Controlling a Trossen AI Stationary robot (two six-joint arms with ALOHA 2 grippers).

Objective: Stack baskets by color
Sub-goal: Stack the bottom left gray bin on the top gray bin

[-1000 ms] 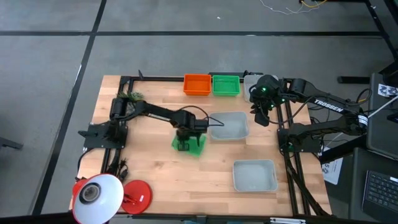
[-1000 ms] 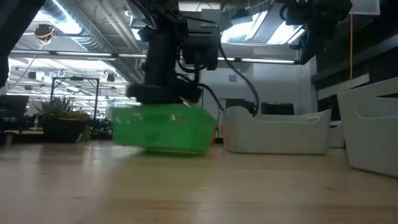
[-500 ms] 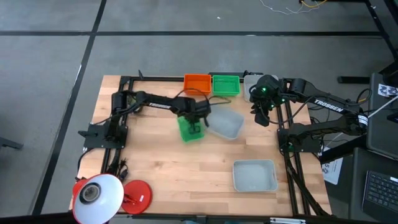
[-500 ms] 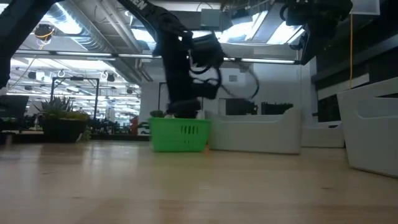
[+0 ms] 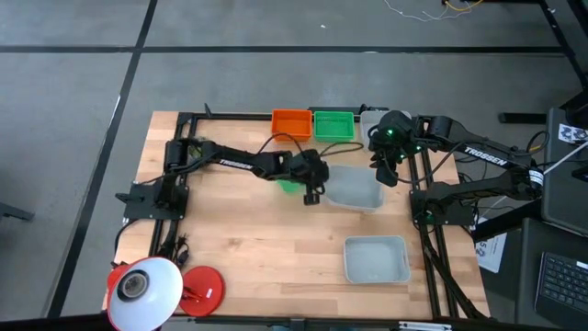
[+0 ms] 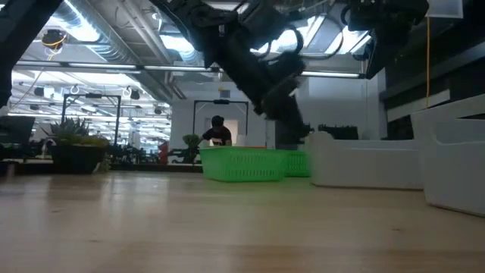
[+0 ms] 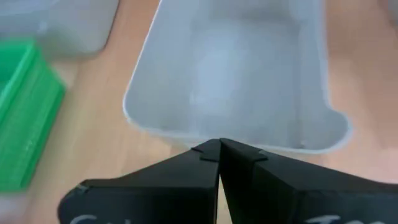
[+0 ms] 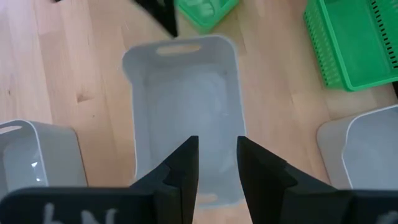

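Sorting is partly done — the orange plastic basket point(image 5: 291, 124) and the bright green mesh basket point(image 5: 333, 125) sit side by side at the table's far edge. The left gripper point(image 5: 312, 188), pinched shut and empty, is beside the translucent grey tray point(image 5: 355, 188). A loose green basket point(image 5: 289, 185), probably single, is left. The right gripper point(image 5: 386, 170) hangs open.

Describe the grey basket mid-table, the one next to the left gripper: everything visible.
The grey basket is a shallow, translucent grey-white plastic tray, rectangular with rounded corners, a slot handle at each end, and empty. It sits upright on the wooden table, skewed to the table edges. The shut left gripper is at its rim; contact can't be confirmed. A loose green basket lies just beyond.
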